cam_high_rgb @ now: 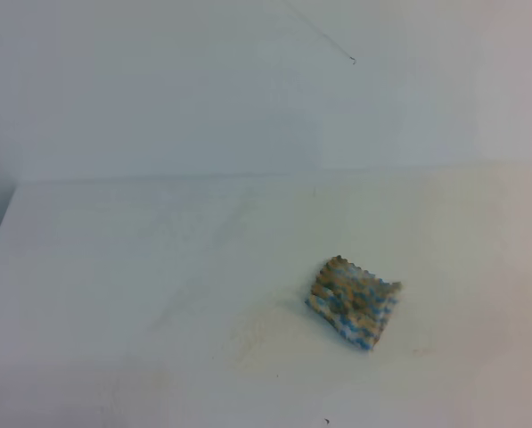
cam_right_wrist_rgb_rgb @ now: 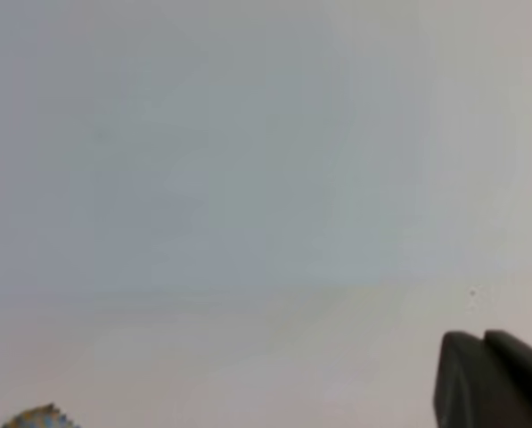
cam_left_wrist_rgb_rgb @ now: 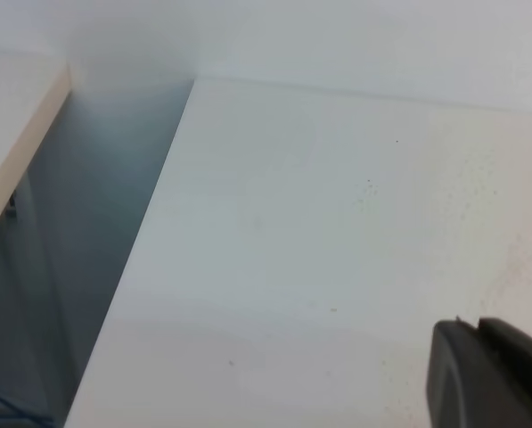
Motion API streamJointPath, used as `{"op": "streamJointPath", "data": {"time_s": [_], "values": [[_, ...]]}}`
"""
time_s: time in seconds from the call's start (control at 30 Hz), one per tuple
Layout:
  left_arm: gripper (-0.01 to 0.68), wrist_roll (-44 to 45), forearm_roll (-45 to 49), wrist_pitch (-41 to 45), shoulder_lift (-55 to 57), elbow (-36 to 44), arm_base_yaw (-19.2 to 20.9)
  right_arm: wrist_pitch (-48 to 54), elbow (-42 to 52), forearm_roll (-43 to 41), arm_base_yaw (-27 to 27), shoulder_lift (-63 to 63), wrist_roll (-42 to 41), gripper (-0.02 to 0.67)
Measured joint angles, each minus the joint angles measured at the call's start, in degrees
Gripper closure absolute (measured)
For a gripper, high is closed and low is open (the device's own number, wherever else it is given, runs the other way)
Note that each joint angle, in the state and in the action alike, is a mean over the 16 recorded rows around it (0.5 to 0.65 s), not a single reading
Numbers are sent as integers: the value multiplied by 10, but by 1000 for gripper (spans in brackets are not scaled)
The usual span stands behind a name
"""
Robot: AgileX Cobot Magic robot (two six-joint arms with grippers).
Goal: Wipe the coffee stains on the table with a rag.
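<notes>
The rag (cam_high_rgb: 355, 301), a small blue, tan and white striped cloth with zigzag edges, lies flat on the white table (cam_high_rgb: 141, 267), right of centre. Nothing holds it. Just left of it the coffee stains (cam_high_rgb: 258, 343) show only as a faint yellowish film. Neither arm appears in the high view. My left gripper (cam_left_wrist_rgb_rgb: 476, 323) shows as two dark fingers pressed together at the lower right of the left wrist view, over bare table. My right gripper (cam_right_wrist_rgb_rgb: 484, 334) is shut and empty, with a corner of the rag (cam_right_wrist_rgb_rgb: 38, 417) far to its left.
The table's left edge (cam_left_wrist_rgb_rgb: 150, 259) drops to a dark gap, with a second pale surface (cam_left_wrist_rgb_rgb: 16, 134) beyond it. A white wall (cam_high_rgb: 248, 80) rises behind the table. Tiny dark specks dot the tabletop.
</notes>
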Motion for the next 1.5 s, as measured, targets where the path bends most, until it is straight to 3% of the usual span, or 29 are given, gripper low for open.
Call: {"op": "streamJointPath", "data": {"time_s": [0.33, 0.7, 0.9, 1.5], "values": [[672, 0, 0, 0, 0, 0, 0, -71, 40, 9, -47, -18, 5, 651], [672, 0, 0, 0, 0, 0, 0, -125, 96, 66, -89, -66, -78, 651], [672, 0, 0, 0, 0, 0, 0, -90, 138, 87, -104, -103, -101, 651], [672, 0, 0, 0, 1, 0, 0, 21, 170, 97, -69, -122, -84, 651]]}}
